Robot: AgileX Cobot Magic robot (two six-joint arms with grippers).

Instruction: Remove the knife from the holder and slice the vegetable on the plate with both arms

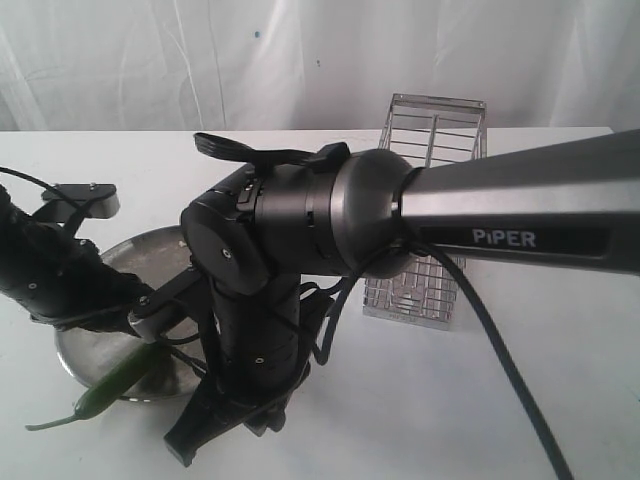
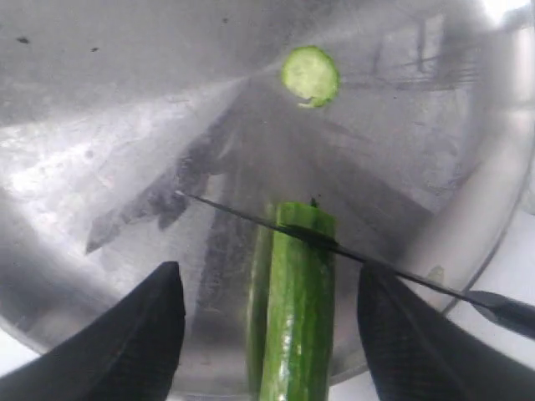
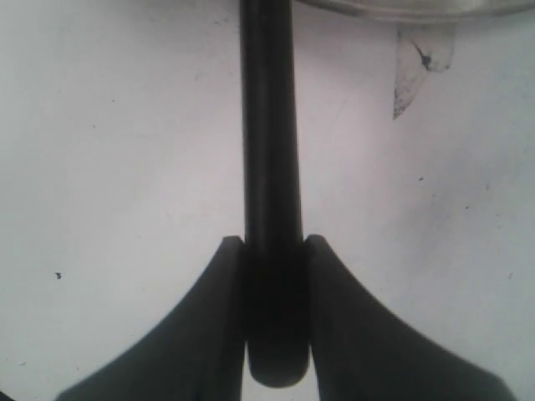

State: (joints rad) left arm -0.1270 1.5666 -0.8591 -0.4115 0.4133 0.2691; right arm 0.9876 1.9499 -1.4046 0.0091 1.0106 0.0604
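The vegetable lies on the plate, running out over its rim, between the two fingers of the left pincer. We see that pincer spread wide, with a gap on either side of the vegetable, gripping nothing. The knife crosses the vegetable just behind its cut end, blade touching the green skin, tip over the plate's middle. The right pincer is clamped tight on the knife's dark handle, just outside the plate's rim, above the white counter. A round pale-green slice lies flat on the plate, apart from the blade. The wire holder stands off the plate, well apart from it. In the exterior view the right arm crosses in front of the plate and hides much of it.
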